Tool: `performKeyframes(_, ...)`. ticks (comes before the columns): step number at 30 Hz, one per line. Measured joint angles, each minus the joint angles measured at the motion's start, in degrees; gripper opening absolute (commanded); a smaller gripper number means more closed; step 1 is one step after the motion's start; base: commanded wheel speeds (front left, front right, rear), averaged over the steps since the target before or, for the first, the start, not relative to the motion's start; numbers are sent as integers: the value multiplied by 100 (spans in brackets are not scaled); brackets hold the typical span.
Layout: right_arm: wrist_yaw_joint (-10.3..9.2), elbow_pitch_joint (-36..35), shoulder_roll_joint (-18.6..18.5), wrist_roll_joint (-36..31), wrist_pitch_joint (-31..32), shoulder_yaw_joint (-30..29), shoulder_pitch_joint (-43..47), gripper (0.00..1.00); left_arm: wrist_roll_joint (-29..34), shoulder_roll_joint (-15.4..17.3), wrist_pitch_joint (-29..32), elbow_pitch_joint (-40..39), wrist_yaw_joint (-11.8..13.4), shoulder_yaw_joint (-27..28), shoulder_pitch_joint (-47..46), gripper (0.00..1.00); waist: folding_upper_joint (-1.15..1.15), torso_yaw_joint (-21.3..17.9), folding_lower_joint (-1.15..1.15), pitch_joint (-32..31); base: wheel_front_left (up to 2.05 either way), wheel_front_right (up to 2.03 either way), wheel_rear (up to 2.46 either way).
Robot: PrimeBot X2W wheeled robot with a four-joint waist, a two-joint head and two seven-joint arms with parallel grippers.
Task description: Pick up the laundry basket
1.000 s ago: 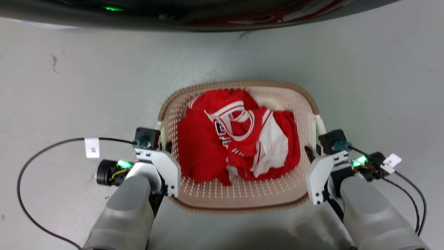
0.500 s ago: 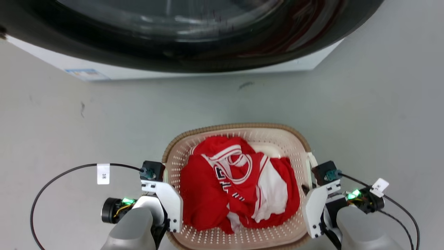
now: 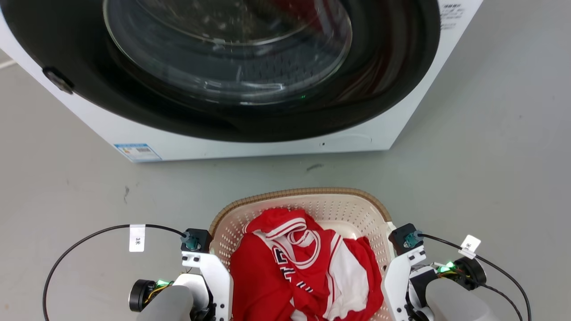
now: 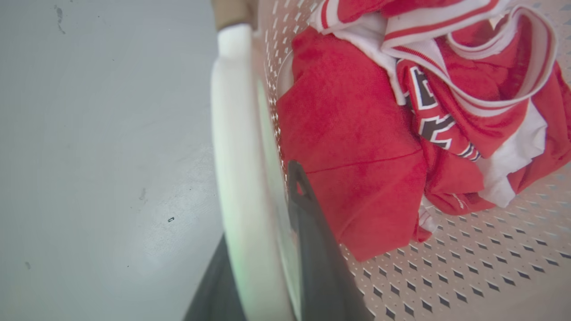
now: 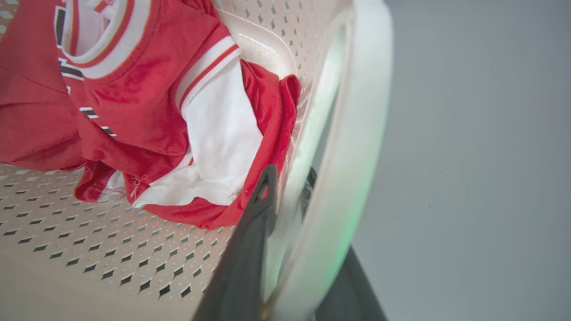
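Nearest the robot, the left gripper (image 4: 258, 209) is clamping the laundry basket (image 3: 303, 192) by its white left side handle (image 4: 232, 133). One dark finger is pressing the inner face beside the perforated wall and the other is lying on the outer side, with the bar sitting tight between them. The right gripper (image 5: 289, 178) is doing the same on the white right side handle (image 5: 357, 133), its two fingers narrowed onto the bar from inside and outside. In the head view both pale forearms are reaching in from the bottom corners. The basket is hanging between the two wrists at the lower middle, its near end cut off by the frame edge. Its base is lifted clear of the grey floor (image 3: 490, 200). A crumpled red and white garment (image 3: 285, 276) with dark lettering is lying inside, leaving bare perforated plastic at the far end. A black cable (image 3: 89, 236) carrying a white tag is looping out from the left wrist over the floor. Beyond the basket's tan far rim, across a strip of floor, a white washing machine (image 3: 401, 129) is standing with its round, dark-framed glass door (image 3: 227, 44) facing the robot and a small blue label (image 3: 137, 152) showing near its lower left corner.
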Motion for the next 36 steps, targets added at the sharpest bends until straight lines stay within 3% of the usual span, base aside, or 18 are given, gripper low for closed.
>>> performKeyframes(22,0,55,12,1105,849,1112,299,0,-1325,382,1059,-404,0,-1235,399,0,0,-72,0,-1484,0,0,0)
performKeyframes(36,1,-20,-26,1675,1359,1726,229,0,-1941,549,1561,-503,0,-1813,378,0,0,-126,0,-1892,0,0,0)
